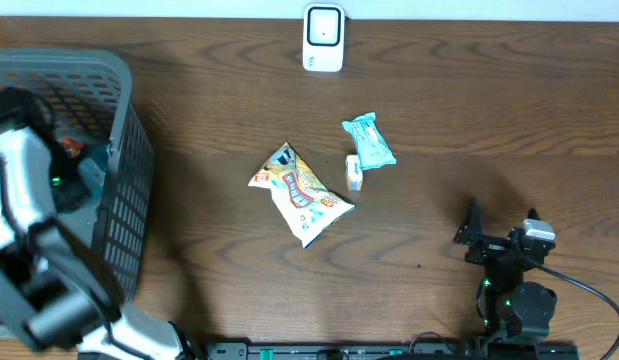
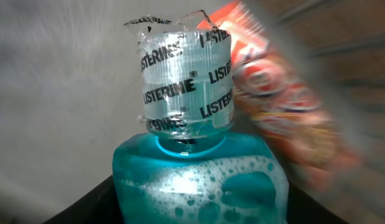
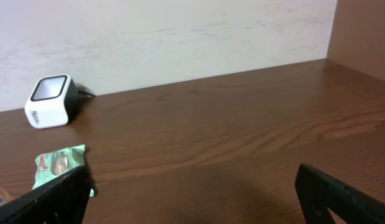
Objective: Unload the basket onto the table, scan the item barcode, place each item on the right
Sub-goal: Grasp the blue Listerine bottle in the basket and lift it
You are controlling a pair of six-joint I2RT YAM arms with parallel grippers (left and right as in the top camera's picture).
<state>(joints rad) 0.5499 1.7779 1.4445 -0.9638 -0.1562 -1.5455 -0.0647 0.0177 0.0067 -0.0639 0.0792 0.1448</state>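
A blue mouthwash bottle [image 2: 201, 186] with a clear "Listerine" seal over its cap [image 2: 186, 81] fills the left wrist view. My left gripper [image 2: 198, 202] is down inside the grey basket [image 1: 129, 150], its dark fingers [image 2: 86, 208] lying against both sides of the bottle's body. The white barcode scanner [image 1: 323, 38] stands at the table's far edge and also shows in the right wrist view [image 3: 50, 101]. My right gripper [image 1: 501, 232] rests open near the front right, with nothing between its fingers [image 3: 341, 196].
An orange snack packet [image 2: 285, 118] lies beside the bottle in the basket. On the table lie a yellow snack bag [image 1: 301, 193], a small white box [image 1: 354, 172] and a mint-green packet [image 1: 369, 141]. A cable runs off the right gripper's base.
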